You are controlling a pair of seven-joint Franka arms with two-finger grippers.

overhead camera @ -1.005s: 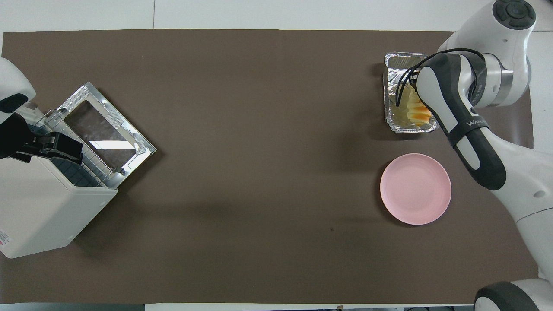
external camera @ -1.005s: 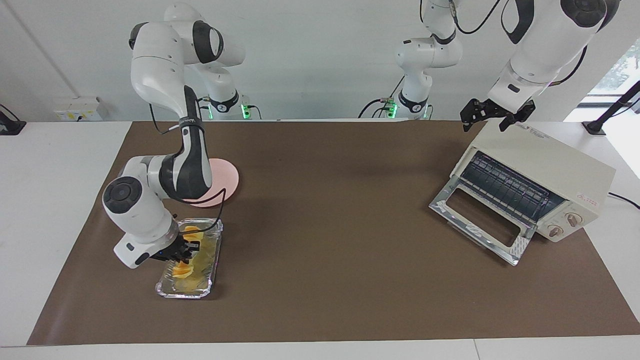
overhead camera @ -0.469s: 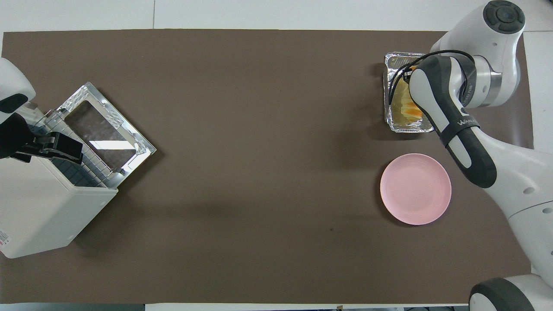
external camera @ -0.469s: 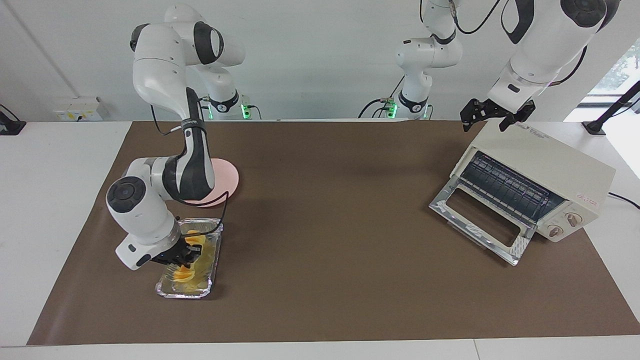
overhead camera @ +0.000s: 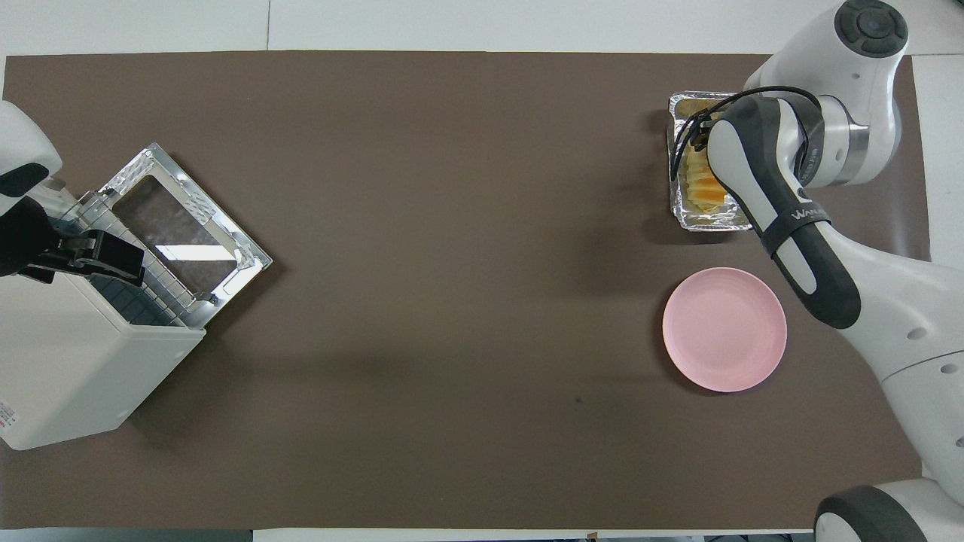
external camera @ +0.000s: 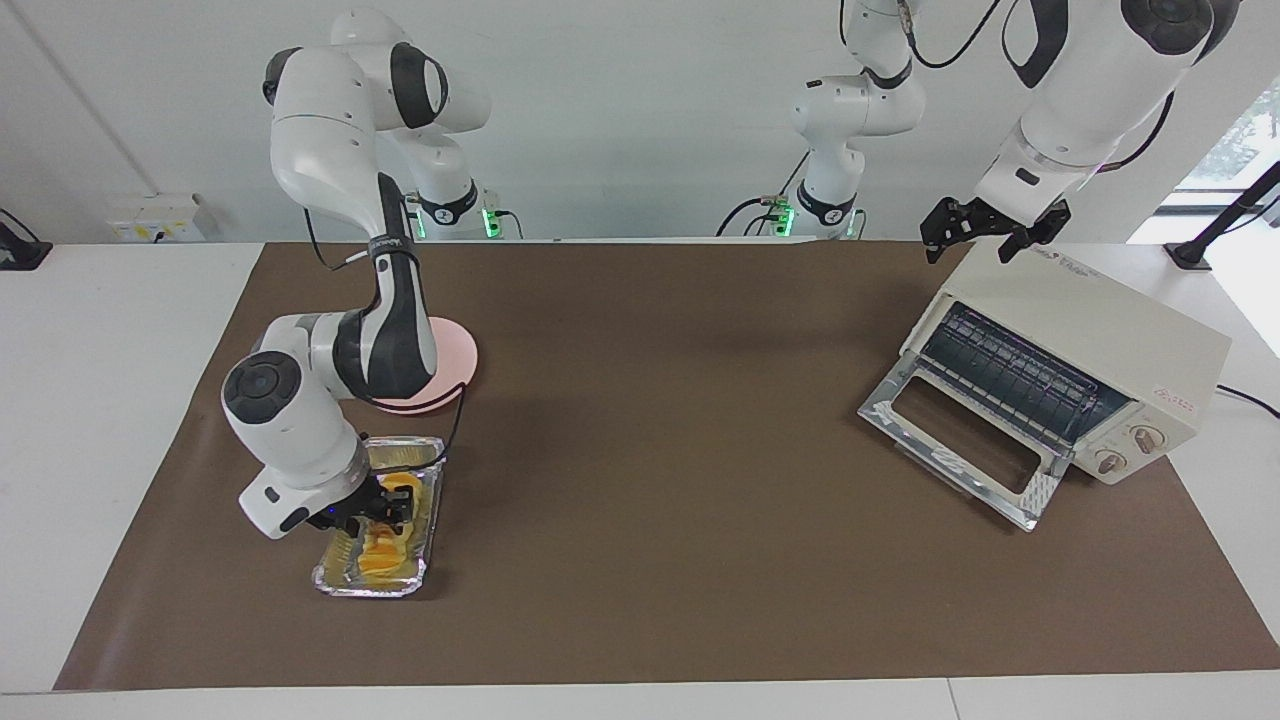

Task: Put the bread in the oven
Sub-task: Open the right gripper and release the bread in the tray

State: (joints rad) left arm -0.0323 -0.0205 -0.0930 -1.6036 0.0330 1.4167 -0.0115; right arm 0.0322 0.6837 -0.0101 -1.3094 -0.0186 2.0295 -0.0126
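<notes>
The bread [external camera: 381,556] [overhead camera: 706,196], a yellow-orange loaf, lies in the crinkled foil tray [external camera: 366,588] [overhead camera: 712,223] toward the right arm's end of the table. My right gripper [external camera: 388,503] is down in the tray on the loaf, and the arm hides much of both from overhead. The cream-white oven [external camera: 1090,325] [overhead camera: 60,369] stands at the left arm's end with its glass door [external camera: 960,440] dropped open and the rack showing. My left gripper [external camera: 988,238] hangs open just above the oven's top and holds nothing.
A round pink plate [external camera: 456,358] [overhead camera: 724,329] sits nearer to the robots than the foil tray. The brown mat [external camera: 650,450] covers the table between tray and oven.
The right arm's hand has shifted a little across the tray toward the table's middle, staying low on the loaf. The left arm has not moved.
</notes>
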